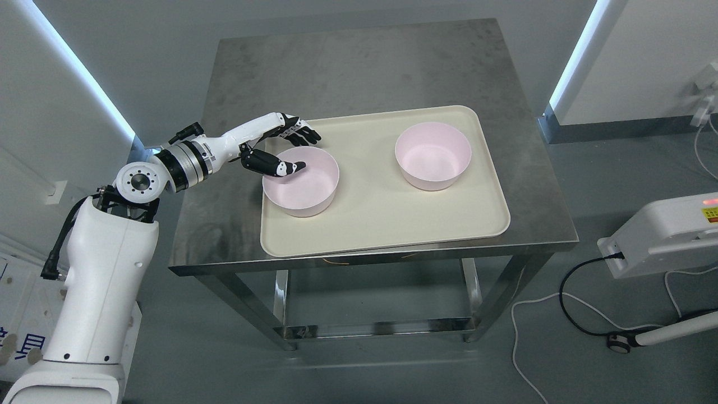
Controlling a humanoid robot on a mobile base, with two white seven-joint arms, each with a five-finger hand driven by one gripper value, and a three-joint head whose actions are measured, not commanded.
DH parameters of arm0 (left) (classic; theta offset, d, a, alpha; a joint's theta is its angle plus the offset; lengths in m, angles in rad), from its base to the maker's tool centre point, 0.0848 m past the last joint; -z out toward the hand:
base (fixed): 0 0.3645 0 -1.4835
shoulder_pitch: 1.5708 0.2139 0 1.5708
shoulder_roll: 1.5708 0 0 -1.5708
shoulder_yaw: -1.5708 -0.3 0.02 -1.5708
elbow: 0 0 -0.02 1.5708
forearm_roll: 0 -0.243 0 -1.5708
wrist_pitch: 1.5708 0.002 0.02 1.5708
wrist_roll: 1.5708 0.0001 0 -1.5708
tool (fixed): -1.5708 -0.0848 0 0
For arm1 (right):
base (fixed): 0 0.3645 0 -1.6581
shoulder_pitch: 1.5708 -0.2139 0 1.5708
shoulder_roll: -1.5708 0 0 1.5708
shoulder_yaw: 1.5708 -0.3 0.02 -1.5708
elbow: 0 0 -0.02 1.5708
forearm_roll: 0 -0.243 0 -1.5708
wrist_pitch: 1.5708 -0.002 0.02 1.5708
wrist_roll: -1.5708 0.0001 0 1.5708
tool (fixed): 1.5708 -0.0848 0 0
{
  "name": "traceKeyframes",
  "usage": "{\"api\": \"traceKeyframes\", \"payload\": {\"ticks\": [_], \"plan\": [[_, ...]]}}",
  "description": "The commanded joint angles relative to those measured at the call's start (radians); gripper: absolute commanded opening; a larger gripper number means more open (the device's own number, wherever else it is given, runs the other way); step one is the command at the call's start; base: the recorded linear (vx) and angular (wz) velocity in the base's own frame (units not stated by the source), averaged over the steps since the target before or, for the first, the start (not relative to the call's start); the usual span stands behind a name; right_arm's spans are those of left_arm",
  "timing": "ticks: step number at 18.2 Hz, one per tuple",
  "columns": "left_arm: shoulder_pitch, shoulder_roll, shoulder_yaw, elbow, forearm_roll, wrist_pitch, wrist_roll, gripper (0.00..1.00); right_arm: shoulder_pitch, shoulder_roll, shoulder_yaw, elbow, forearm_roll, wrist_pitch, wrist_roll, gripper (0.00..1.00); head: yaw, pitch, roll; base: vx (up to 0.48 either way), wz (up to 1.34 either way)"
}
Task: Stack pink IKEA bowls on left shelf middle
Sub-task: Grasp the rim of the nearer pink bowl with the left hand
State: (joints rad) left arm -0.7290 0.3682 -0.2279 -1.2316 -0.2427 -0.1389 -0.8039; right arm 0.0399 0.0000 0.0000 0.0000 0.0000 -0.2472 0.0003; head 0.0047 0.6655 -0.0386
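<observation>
Cream tray [387, 235] on steel table [359, 62]

Support: a steel table [359, 62] with a grey, scuffed top and a lower crossbar.
On it: one cream tray [381, 224], lying toward 5 o'clock of the top.
Bare steel: a wide band at 12 o'clock, a strip at 9 o'clock.

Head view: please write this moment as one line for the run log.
left robot hand: open at far rim of left pink bowl, thumb inside | right pink bowl: untouched | both on tray | not stacked
</observation>
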Motion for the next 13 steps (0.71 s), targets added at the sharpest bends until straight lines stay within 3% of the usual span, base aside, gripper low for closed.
{"api": "traceKeyframes", "payload": {"ticks": [1, 8, 11, 13], "plan": [[0.000, -0.020, -0.008, 0.034, -0.060, -0.063, -0.006, 0.25, 0.000, -0.017, -0.005, -0.017, -0.002, 0.000, 0.000, 1.00, 0.0000, 0.000, 0.000, 0.000, 0.00], [0.003, -0.032, -0.007, 0.034, -0.061, -0.110, -0.006, 0.10, 0.000, -0.017, -0.005, -0.017, -0.002, 0.000, 0.000, 1.00, 0.0000, 0.000, 0.000, 0.000, 0.00], [-0.004, -0.055, 0.030, 0.034, -0.060, -0.143, -0.006, 0.01, 0.000, -0.017, -0.005, -0.017, -0.002, 0.000, 0.000, 1.00, 0.0000, 0.000, 0.000, 0.000, 0.00], [-0.039, -0.090, 0.070, 0.026, -0.055, -0.159, -0.018, 0.01, 0.000, -0.017, -0.005, -0.017, -0.002, 0.000, 0.000, 1.00, 0.0000, 0.000, 0.000, 0.000, 0.00]]}}
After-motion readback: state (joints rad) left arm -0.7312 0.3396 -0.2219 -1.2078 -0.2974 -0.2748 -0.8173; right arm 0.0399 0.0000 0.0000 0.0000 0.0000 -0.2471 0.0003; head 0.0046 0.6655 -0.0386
